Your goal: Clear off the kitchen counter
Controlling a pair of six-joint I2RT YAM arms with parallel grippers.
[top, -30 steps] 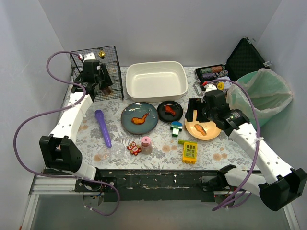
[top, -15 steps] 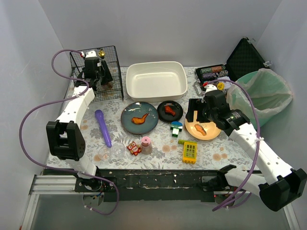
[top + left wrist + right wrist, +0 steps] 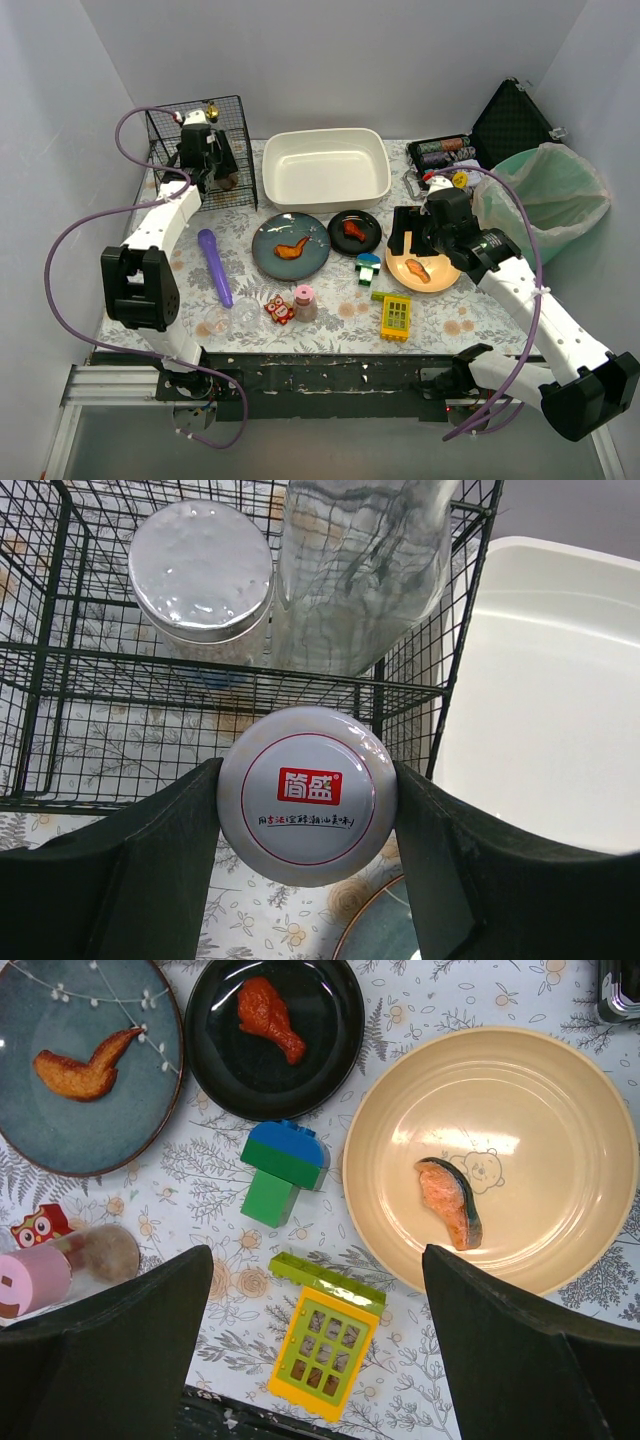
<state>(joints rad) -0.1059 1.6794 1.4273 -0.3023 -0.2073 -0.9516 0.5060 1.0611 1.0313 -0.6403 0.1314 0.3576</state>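
Note:
The kitchen counter (image 3: 340, 322) is a white fern-print tabletop. My left gripper (image 3: 205, 160) is shut on a jar with a white lid and red label (image 3: 307, 795), held at the front of the black wire rack (image 3: 205, 150). Inside the rack stand a silver-lidded jar (image 3: 200, 570) and a clear bottle (image 3: 360, 570). My right gripper (image 3: 405, 236) is open and empty, hovering over the yellow window brick (image 3: 322, 1345), beside the beige plate (image 3: 560, 1110) that holds a salmon piece (image 3: 450, 1203).
On the counter are a blue-grey plate with a wing (image 3: 290, 246), a black plate with a drumstick (image 3: 355, 231), a purple tool (image 3: 214, 265), a green-blue brick (image 3: 367, 266), a pink-lidded bottle (image 3: 304, 300), an owl toy (image 3: 278, 309), a white basin (image 3: 325, 168), a chip case (image 3: 445, 152) and a green-bagged bin (image 3: 545, 195).
My left arm has swung its elbow in and carried the jar back toward the wire rack. The right arm has not moved.

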